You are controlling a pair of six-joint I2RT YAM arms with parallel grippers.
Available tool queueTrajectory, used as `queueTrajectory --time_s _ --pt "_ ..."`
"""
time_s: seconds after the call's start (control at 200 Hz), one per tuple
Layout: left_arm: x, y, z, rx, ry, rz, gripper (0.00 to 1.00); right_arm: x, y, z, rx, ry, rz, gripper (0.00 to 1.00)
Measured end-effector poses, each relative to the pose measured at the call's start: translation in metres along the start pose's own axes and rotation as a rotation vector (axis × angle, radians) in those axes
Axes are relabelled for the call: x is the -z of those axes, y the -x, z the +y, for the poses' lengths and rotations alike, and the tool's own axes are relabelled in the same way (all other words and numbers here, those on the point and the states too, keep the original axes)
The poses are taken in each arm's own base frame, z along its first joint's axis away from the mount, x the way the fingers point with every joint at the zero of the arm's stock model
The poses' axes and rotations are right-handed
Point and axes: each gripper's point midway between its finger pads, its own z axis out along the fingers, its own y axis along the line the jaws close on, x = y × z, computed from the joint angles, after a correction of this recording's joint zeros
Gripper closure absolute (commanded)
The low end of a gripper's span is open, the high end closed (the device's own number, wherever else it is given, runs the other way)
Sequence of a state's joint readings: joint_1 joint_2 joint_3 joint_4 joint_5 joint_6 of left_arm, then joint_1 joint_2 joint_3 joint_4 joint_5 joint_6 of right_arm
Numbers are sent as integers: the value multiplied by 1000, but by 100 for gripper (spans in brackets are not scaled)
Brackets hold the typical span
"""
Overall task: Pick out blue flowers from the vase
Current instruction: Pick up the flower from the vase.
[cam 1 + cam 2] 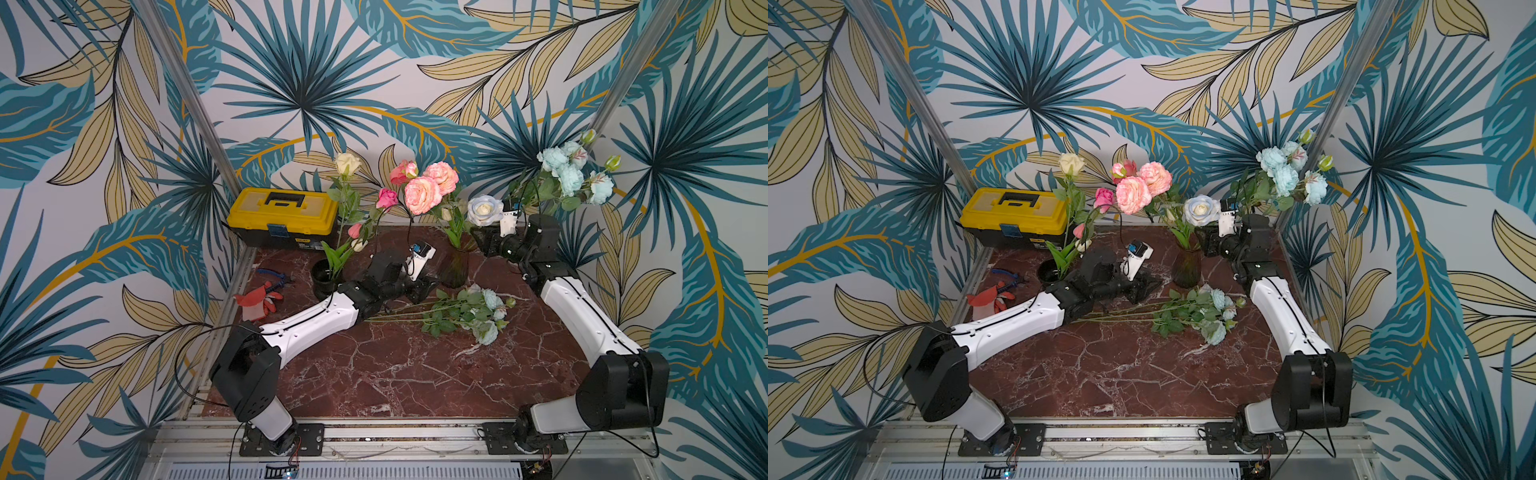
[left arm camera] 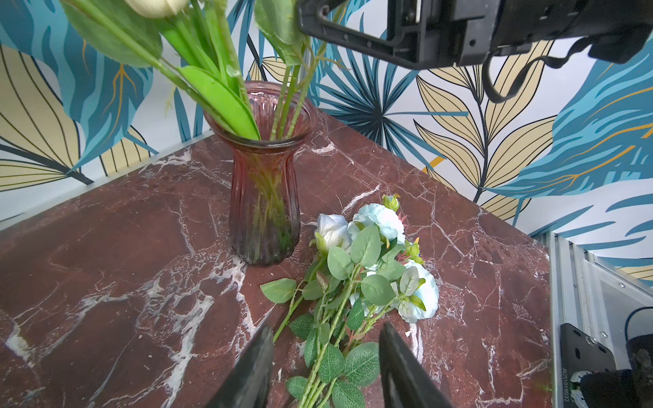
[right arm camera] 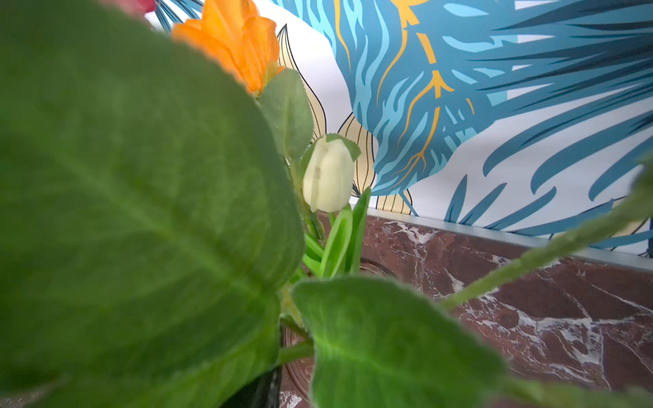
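Note:
One bunch of blue flowers lies on the marble table beside the ribbed pink glass vase. My left gripper is open and low over that bunch, with the stems between its spread fingers and not pinched. A second blue bunch stands high at the back right, leaning over my right wrist. My right gripper sits among the vase's foliage. In the right wrist view large leaves hide its jaws; one dark finger shows.
Pink-peach peonies, a pale rose and a cream bud stand in the vase. A black pot with flowers, a yellow toolbox, a red glove and pliers sit at the left.

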State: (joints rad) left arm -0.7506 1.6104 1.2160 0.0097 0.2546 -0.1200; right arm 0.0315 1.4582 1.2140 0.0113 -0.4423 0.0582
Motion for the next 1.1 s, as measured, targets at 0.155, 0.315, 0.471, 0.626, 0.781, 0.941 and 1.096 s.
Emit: queueTrajectory --time_s 0.155,0.315,0.471,0.626,0.781,0.941,1.096 --pt "0 0 0 -1 0 0 51 -8 -5 1 1 8 13 70" --pt "0 0 0 -2 1 0 51 -14 -8 0 0 10 25 78" --pt "0 0 0 -1 2 -1 51 -16 3 4 19 18 4 85" --pt "0 0 1 -1 4 -1 51 -15 13 5 31 18 -16 87" --pt "0 0 1 -2 5 -1 51 -11 14 6 44 8 -4 88" --pt "0 0 -1 -18 3 -1 51 9 28 13 80 -18 -3 88" --pt "0 6 -8 -43 -10 -12 51 45 64 30 137 -32 -54 88"
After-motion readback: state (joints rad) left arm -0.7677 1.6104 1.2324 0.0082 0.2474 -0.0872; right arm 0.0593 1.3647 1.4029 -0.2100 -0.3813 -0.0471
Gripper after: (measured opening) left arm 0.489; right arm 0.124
